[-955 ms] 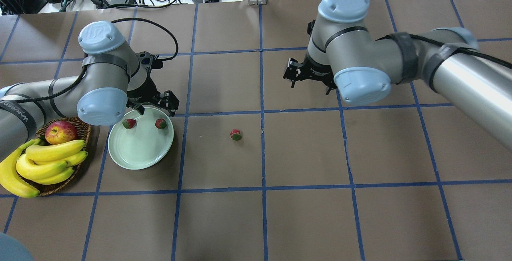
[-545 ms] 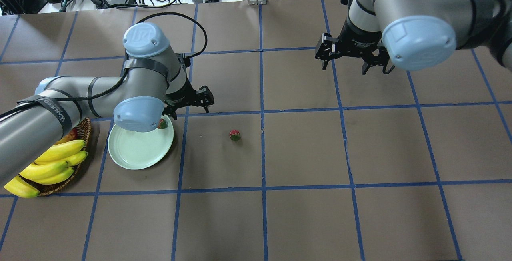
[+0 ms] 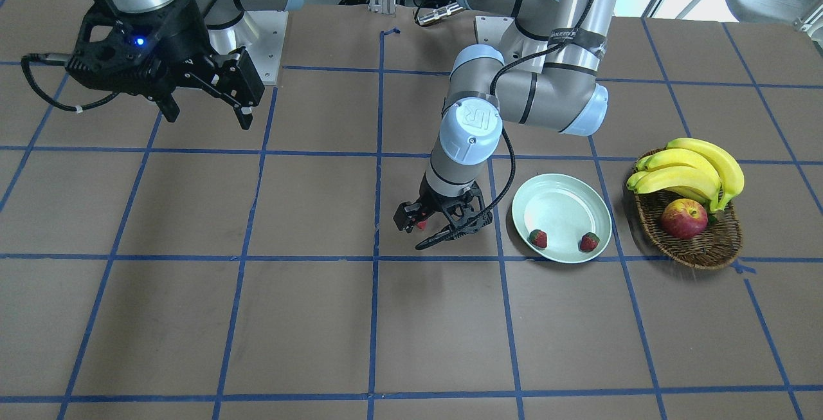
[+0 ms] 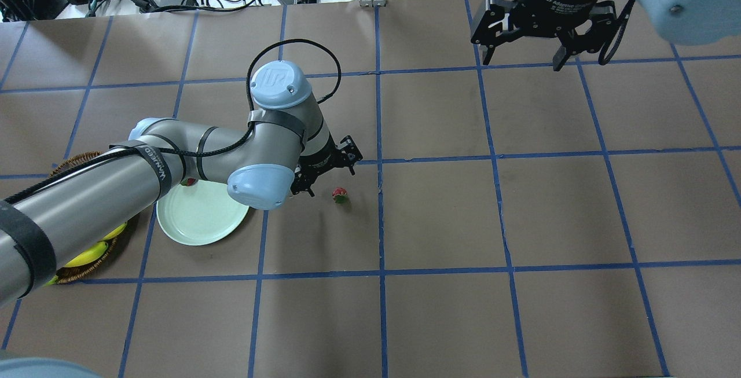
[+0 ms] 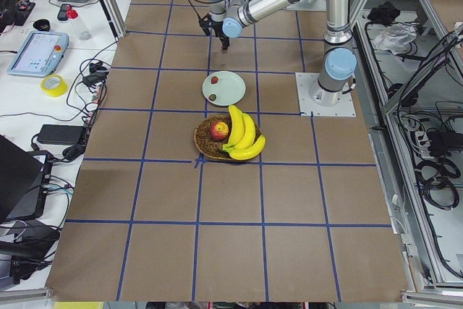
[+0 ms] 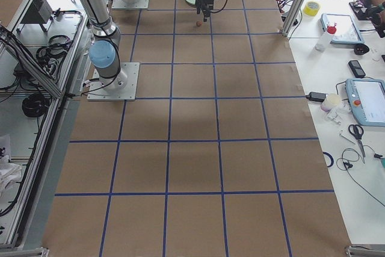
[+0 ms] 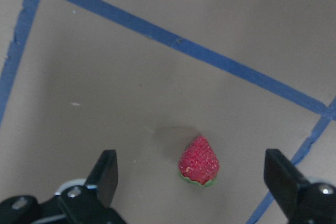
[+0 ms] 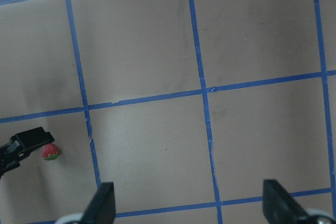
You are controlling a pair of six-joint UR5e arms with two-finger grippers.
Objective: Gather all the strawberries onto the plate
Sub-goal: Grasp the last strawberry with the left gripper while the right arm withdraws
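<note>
Left wrist-mounted view puts the last strawberry (image 7: pixel 199 167) on the table, between the spread fingers (image 7: pixel 107 171) of the left gripper (image 4: pixel 329 174). It sits slightly right of centre, tip pointing away and leaves toward the wrist. The gripper seems not yet low enough to close. Two strawberries (image 3: pixel 538 238) lie in the plate (image 3: pixel 559 204). The right gripper (image 4: pixel 521 61), also spread, hangs well apart, so the left is nearer.

Found one strawberry (image 4: pixel 340 194) on the table (image 4: pixel 440 221) right of the plate (image 4: pixel 197 221), just beside the spread fingers of the left gripper (image 4: pixel 331 181). Noted a second strawberry (image 4: pixel 186 182) at the plate's far rim, mostly hidden by the left arm (image 4: pixel 173 164). Logged right gripper (image 4: pixel 523 61) at far right, jaws wide.
</note>
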